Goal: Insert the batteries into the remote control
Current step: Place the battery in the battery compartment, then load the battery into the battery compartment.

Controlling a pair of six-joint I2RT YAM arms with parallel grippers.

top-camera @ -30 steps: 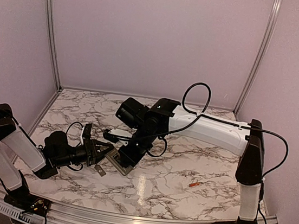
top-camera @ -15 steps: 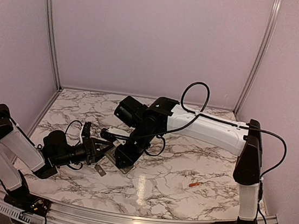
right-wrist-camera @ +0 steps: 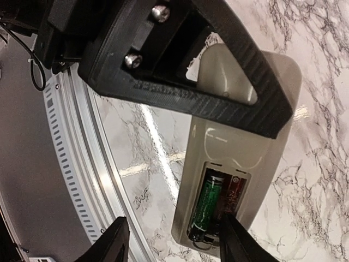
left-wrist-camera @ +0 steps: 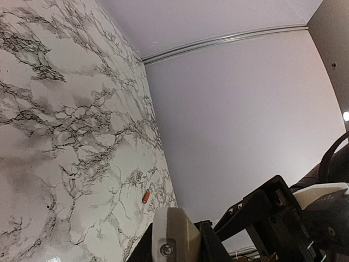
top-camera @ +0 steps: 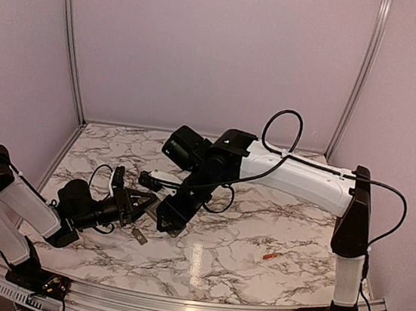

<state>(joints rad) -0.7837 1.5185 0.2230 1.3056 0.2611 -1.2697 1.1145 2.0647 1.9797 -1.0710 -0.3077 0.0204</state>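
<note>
As right arm (top-camera: 296, 178) stretches left, end effector (right-wrist-camera: 177, 240) spread over remote (right-wrist-camera: 240, 158)

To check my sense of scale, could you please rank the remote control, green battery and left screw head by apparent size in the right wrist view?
Largest: remote control.
Middle: green battery.
Smallest: left screw head, clearly, even though it seems nearer the camera.

White arms (top-camera: 296, 178), black joints (top-camera: 352, 219), looping black cables (top-camera: 288, 111), ribbed black jaws.

Glossy marble-patterned table (top-camera: 239, 269); remote control (right-wrist-camera: 218, 147) apparently glossy beige plastic; green battery (right-wrist-camera: 207, 204) in a shiny wrap.
</note>
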